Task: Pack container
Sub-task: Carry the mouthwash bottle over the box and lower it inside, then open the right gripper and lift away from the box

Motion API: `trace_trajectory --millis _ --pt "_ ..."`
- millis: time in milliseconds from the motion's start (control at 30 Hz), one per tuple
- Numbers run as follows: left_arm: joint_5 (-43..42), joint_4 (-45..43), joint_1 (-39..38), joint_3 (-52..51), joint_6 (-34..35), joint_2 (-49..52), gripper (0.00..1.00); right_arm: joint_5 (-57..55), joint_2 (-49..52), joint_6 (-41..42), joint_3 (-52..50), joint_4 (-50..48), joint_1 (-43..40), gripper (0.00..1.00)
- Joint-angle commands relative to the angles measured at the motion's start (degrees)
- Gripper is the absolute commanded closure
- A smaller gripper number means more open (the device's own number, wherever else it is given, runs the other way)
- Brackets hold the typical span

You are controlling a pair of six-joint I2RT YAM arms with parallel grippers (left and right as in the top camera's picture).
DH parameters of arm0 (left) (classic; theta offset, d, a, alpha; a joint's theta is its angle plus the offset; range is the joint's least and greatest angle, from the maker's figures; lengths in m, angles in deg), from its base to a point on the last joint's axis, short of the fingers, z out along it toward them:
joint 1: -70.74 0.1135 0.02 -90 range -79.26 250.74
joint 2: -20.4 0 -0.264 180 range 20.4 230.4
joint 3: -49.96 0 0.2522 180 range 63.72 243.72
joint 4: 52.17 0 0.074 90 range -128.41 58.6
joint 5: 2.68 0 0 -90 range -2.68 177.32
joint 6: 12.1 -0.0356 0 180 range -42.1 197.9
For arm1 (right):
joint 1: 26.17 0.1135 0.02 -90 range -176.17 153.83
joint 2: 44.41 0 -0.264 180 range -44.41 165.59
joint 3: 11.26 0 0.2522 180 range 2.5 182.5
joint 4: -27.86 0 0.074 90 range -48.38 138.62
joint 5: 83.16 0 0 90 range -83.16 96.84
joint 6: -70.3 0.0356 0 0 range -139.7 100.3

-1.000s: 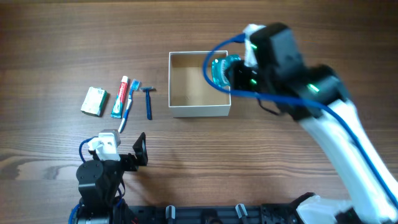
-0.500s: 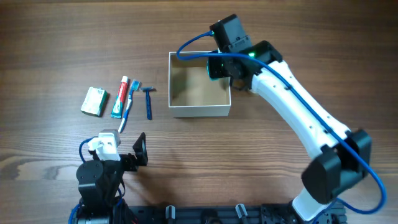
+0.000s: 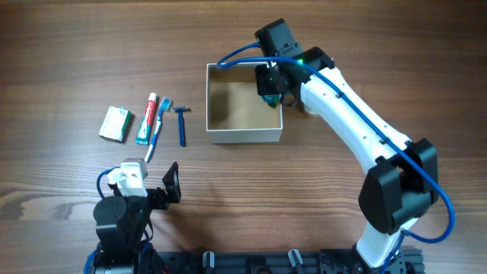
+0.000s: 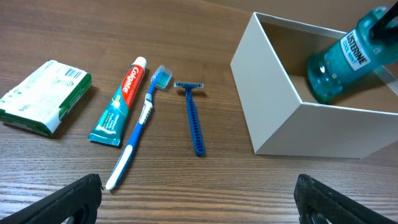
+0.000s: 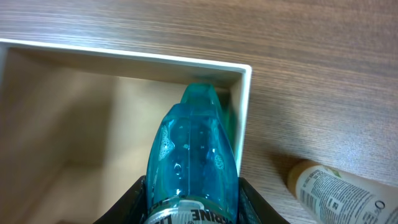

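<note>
The container point(image 3: 243, 137) is a square white-walled box with a tan inside at the table's middle; it also shows in the left wrist view point(image 4: 273, 106) and the right wrist view point(image 5: 247, 93). My right gripper point(image 3: 270, 87) is shut on a teal mouthwash bottle point(image 5: 193, 155), tilted with its base down inside the container's right back corner; the bottle also shows in the left wrist view point(image 4: 342, 59). My left gripper point(image 4: 199, 199) is open and empty, low near the front edge, apart from the toiletries.
Left of the container lie a blue razor point(image 3: 182, 124), a toothbrush point(image 3: 157, 129), a toothpaste tube point(image 3: 147, 119) and a green soap packet point(image 3: 116, 123). A tan bottle point(image 5: 342, 190) lies on the table just right of the container.
My right arm swung lower and leftward over the container's right back corner, bringing the mouthwash bottle down into it. The left arm has not moved.
</note>
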Motion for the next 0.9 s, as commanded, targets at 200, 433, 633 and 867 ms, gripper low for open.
trace_trajectory --millis 200,433,633,867 --pt "-1.5 0.0 0.4 -0.4 -0.7 -0.5 0.00 -1.5 0.9 1.3 2.2 -2.4 -0.5 0.67" --pt "-1.5 0.0 0.4 -0.4 -0.7 -0.5 0.00 -1.5 0.0 0.7 2.3 -3.6 -0.4 0.18" --pt "-1.5 0.0 0.4 -0.4 -0.7 -0.5 0.00 1.3 -4.2 0.7 2.3 -2.8 -0.3 0.18" --pt "-1.5 0.0 0.4 -0.4 -0.7 -0.5 0.00 3.1 -18.8 -0.9 2.3 -0.8 0.5 0.29"
